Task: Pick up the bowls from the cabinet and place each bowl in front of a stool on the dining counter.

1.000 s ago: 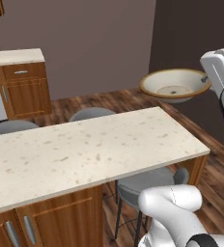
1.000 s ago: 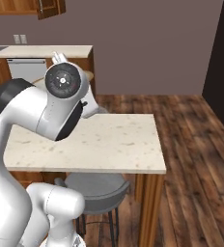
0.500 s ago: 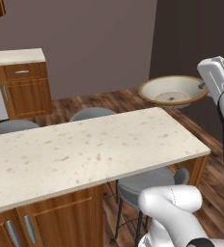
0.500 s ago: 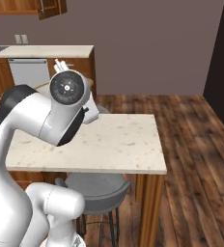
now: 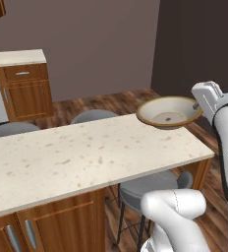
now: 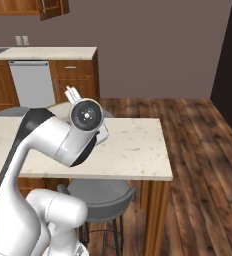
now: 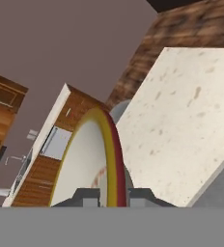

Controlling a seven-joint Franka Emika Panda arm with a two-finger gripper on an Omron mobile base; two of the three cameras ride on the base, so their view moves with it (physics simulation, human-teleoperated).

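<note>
Above dining counter [image 5: 86, 157], gripper-held cream bowl [image 5: 169, 112]

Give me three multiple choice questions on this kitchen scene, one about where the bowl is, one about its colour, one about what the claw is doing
1. Where is the cream bowl?
A. In the air at the far corner of the dining counter
B. Inside the sink
C. On the floor

2. What colour is the bowl's rim?
A. Blue
B. Tan
C. Black

3. What state is the claw in?
A. Wide open, holding nothing
B. Shut on the bowl's rim
C. Resting on a stool

Answers:
1 A, the left base view shows it above the counter's corner.
2 B, a tan band rings it.
3 B, the hand view shows the tips on either side of the rim.
</note>
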